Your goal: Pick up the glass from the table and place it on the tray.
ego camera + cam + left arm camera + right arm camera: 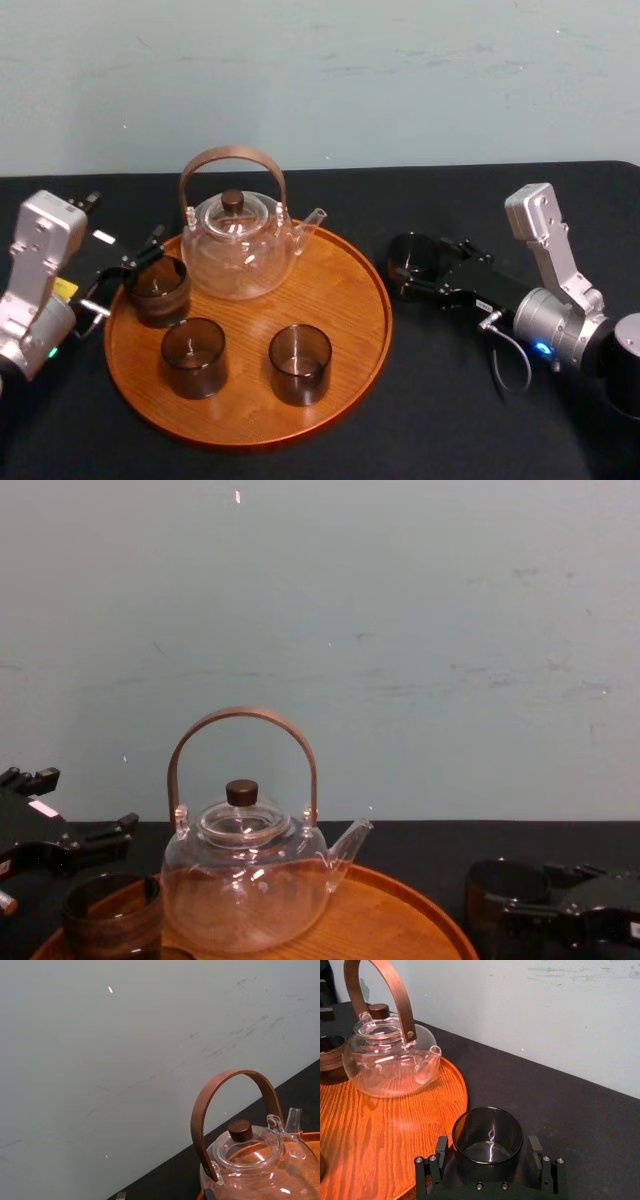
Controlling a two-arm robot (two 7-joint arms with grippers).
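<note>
The right gripper (489, 1152) is low over the table (570, 1110) with its two fingers on either side of the glass (487, 1130). A thin gap shows at each finger, so I judge the hand open and not yet gripping. The glass stands upright on the black cloth between the fingers. The wooden tray (380, 1125) begins just beside the finger on that side.

Several things could go wrong from here. If the fingers close unevenly, one pad would push the smooth glass sideways before the other arrives, and it could tip or slide out past the fingertips. The finger nearest the tray is so close to the raised rim that it may catch on it. If the lift is too low, the bottom of the glass could hit this rim. The teapot (390, 1060) points its spout toward the gripper, and three glasses (300, 362) already take places on the tray.

The gripper body hides the foot of the glass, so contact there is not clear. The left gripper (125, 270) waits at the left edge of the tray, and I cannot tell its state.
</note>
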